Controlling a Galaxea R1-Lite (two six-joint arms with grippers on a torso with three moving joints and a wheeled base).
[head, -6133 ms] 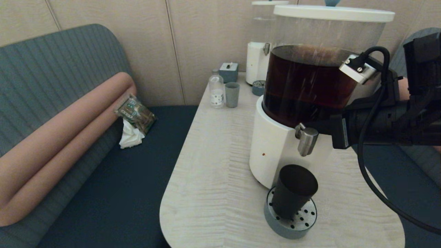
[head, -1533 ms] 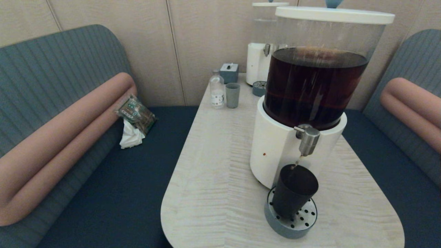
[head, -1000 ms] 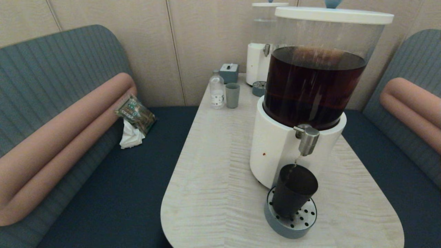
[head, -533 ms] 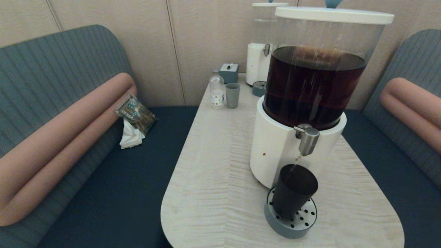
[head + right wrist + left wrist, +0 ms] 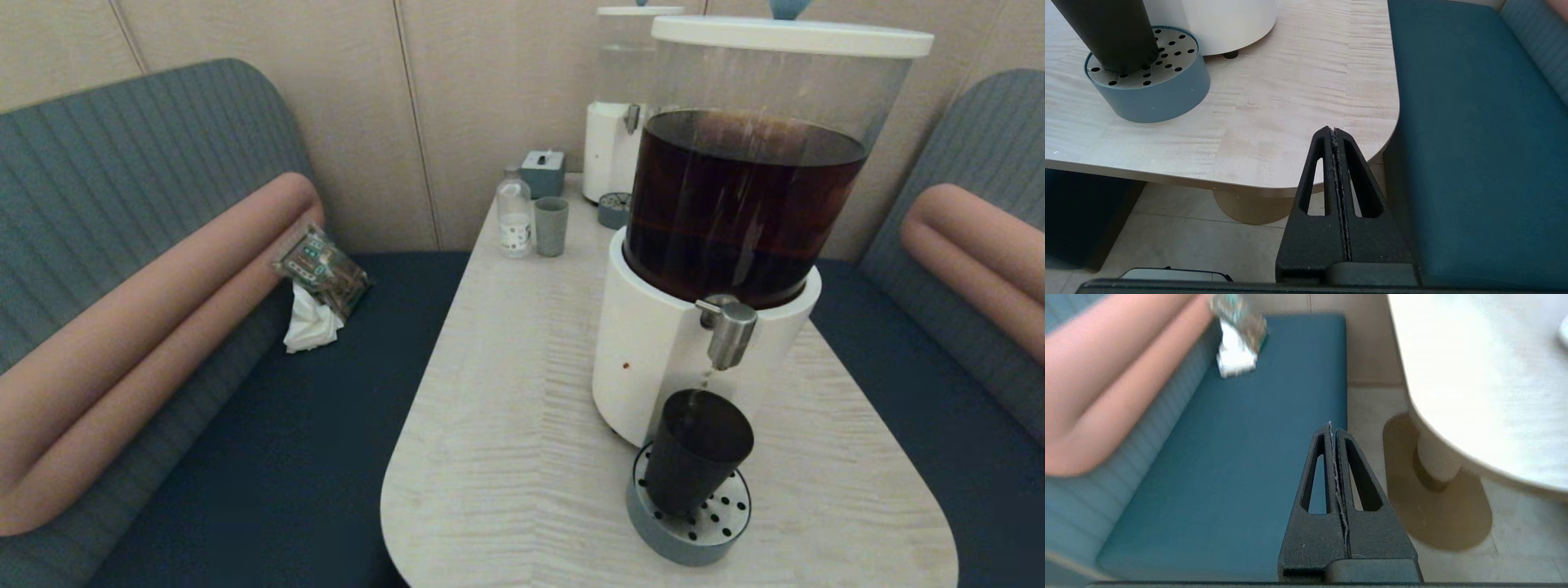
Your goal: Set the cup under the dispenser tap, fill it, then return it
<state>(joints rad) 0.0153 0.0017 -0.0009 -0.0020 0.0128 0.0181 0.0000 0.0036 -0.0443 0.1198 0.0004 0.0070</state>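
Black tapered cup [image 5: 698, 451] stands upright on the round grey-blue drip tray [image 5: 684, 541] with its perforated metal top, at the near right of the pale wood-grain table [image 5: 506, 425]. Directly above the cup's mouth hangs the dispenser tap [image 5: 728, 331], a short brushed-steel spout on the front of the white dispenser base [image 5: 653, 359]. A thin broken trickle of drops falls from the spout toward the cup. Tank above the base holds dark brown liquid [image 5: 739, 204] under a white lid [image 5: 790, 34].

Far end of the table: a second, smaller dispenser with a clear tank [image 5: 622, 106], its own small drip tray [image 5: 612, 209], a pale grey-blue tumbler [image 5: 551, 225], a small clear bottle [image 5: 514, 214] just left of the tumbler, and a small grey-blue box [image 5: 542, 170] behind them.

Left of the table, a blue bench seat [image 5: 277, 457] with a salmon bolster [image 5: 147, 343]; a crumpled packet and white tissue [image 5: 318, 286] lie against it.

Neither arm shows from the head view. Left gripper [image 5: 1334, 430] hangs low over the left bench seat, beside the table pedestal, fingers pressed together, holding nothing. Right gripper [image 5: 1333, 134] sits low off the near right corner of the table, fingers also pressed together and empty, well apart from the cup [image 5: 1106, 32] and drip tray [image 5: 1151, 94]
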